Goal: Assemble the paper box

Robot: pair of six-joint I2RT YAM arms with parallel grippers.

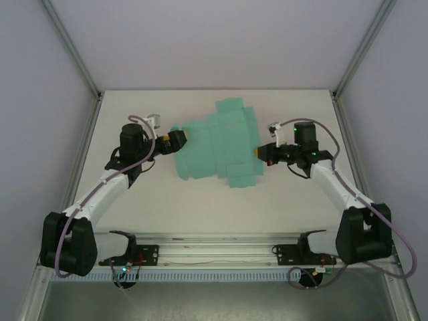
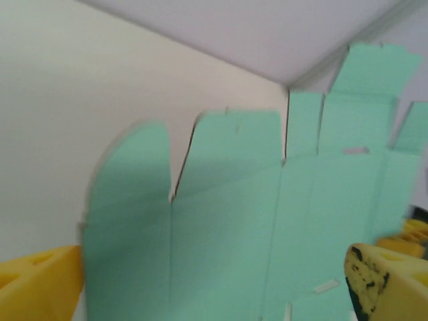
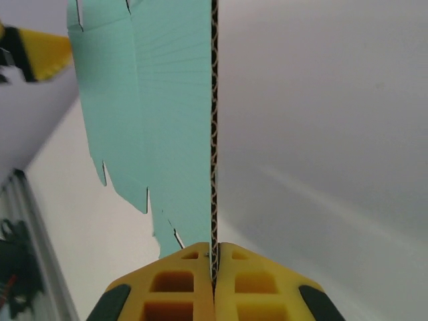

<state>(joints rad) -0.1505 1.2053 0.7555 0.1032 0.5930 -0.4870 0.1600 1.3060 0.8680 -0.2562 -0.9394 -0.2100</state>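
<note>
White table, grey walls, teal paper box

The paper box sheet spans the middle of the surface between my left claw and right claw, blocking any straight pass across. I see bare room between the sheet and the near rail, and a thin strip behind the sheet.

White table; pale lilac walls; grey metal corner posts; even light.
</note>
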